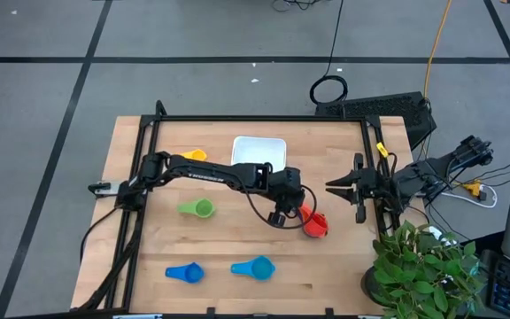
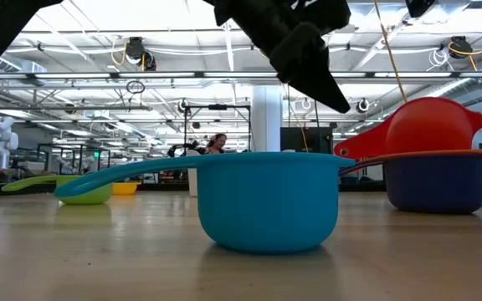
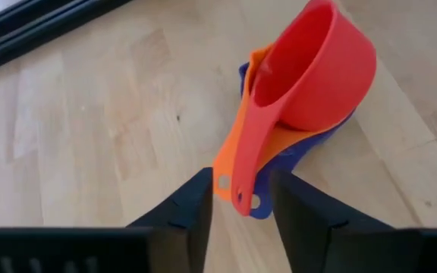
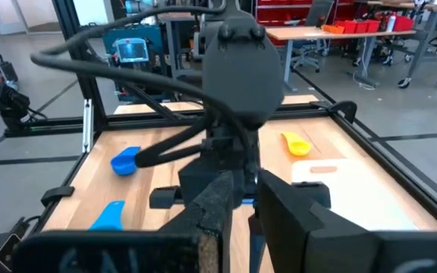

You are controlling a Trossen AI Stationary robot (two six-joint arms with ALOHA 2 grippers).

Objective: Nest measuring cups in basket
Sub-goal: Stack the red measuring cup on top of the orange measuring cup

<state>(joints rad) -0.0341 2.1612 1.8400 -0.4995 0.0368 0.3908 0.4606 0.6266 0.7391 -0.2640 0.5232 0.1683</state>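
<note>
A red cup [image 3: 317,68] lies tilted in an orange cup [image 3: 279,140], which sits in a navy cup [image 3: 309,148]. This stack [image 1: 314,225] stands on the table right of centre, and in the low view the red cup [image 2: 433,125] rides above the navy one [image 2: 433,180]. My left gripper [image 3: 241,216] is open, slanting down, with its fingers above the three handle ends [image 3: 237,193]. The white basket [image 1: 258,151] stands at the far middle. Loose on the table lie yellow [image 1: 195,155], green [image 1: 197,208], blue [image 1: 184,272] and light blue [image 1: 255,266] cups. My right gripper [image 1: 335,186] hangs shut at the right, touching nothing. My left gripper has one finger [image 3: 196,208] above the orange handle, clear of it. The other finger [image 3: 294,216] stands clear of the navy handle. The stack rests on the table by the navy cup's base.
A black frame rail [image 1: 264,118] runs around the table's far and side edges. A potted plant [image 1: 423,266] stands at the near right corner. Bare wood lies between the stack and the basket.
</note>
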